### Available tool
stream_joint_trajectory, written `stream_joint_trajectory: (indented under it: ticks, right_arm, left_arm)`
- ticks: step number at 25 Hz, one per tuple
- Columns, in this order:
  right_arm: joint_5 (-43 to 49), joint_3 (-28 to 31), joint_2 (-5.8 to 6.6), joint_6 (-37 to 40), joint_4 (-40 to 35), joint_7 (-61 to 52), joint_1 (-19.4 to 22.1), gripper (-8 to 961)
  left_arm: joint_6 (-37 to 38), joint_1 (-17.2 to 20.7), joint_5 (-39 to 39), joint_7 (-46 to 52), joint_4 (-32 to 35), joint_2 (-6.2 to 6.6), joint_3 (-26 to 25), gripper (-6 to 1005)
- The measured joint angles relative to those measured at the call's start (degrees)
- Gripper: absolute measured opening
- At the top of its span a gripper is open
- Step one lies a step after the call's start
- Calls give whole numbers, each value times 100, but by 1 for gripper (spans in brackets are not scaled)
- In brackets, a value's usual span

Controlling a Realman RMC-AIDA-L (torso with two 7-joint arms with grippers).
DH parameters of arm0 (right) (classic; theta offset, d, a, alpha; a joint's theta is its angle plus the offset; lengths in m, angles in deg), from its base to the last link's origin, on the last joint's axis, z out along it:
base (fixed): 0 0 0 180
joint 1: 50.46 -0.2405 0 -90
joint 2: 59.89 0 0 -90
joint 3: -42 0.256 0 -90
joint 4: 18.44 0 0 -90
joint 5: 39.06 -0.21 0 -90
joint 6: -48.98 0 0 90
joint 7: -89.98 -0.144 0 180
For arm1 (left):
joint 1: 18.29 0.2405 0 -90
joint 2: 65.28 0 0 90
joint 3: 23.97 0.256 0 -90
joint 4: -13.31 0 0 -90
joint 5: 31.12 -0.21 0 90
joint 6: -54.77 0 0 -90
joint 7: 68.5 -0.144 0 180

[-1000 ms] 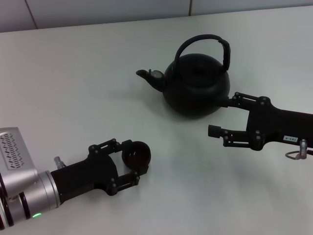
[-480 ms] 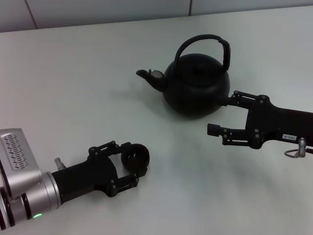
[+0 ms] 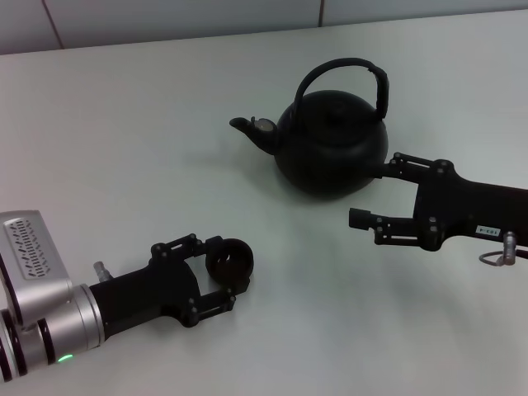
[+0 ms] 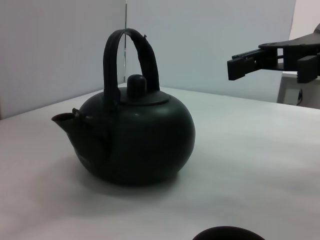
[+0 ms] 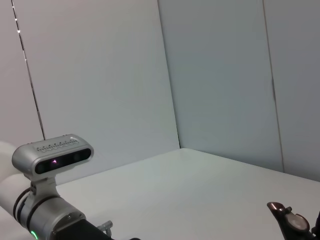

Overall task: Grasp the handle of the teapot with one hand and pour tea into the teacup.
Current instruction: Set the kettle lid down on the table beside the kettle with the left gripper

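Head view: the right hand (image 3: pixel 370 195), fingers spread, is placed just beside the teapot (image 3: pixel 332 140), below its handle (image 3: pixel 342 74); the teacup (image 3: pixel 230 261) is clamped in the left hand (image 3: pixel 221 266).

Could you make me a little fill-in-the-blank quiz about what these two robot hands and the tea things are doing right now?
1. The left gripper is closed around the ____.
2. The right gripper is open and sits beside the ____, not on its handle.
3. The teapot stands upright on the ____.
4. The teapot's spout points toward the robot's ____ side.

Missing words: teacup; teapot; table; left
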Motion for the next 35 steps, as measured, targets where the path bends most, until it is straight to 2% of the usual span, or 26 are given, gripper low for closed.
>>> stream_joint_trajectory:
  ticks: [20,27,33,35]
  right_arm:
    - [19,0,9,3,-3,-34,-51,820]
    - [1,0,9,10,-9,-47,-49,819]
    - [0,0,9,10,-12,-48,-61,822]
    - [0,0,9,10,-12,-49,-62,821]
  left_arm:
    - [-215,115,8,27,240,0,9,698]
    - [-294,93,-4,384,286,21,84,704]
    - [-466,61,-143,552,304,11,119,743]
    - [-500,59,-161,551,309,9,138,794]
